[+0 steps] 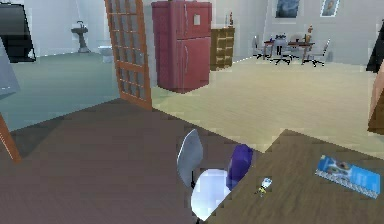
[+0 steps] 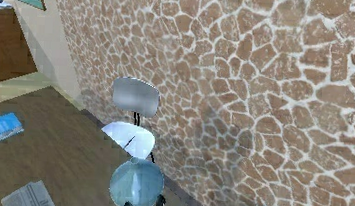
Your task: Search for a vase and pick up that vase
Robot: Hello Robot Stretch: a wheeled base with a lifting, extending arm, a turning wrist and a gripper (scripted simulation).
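White chair beside table bearing blue booklet, print unreadable.

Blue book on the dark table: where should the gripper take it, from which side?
The blue book lies flat on the table, so only its thin edges offer a grip: probably take a long edge, coming down from above.

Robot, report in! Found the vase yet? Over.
Purple-blue shape at table edge, maybe the vase, cannot tell. Chair beside it, likely in the way.
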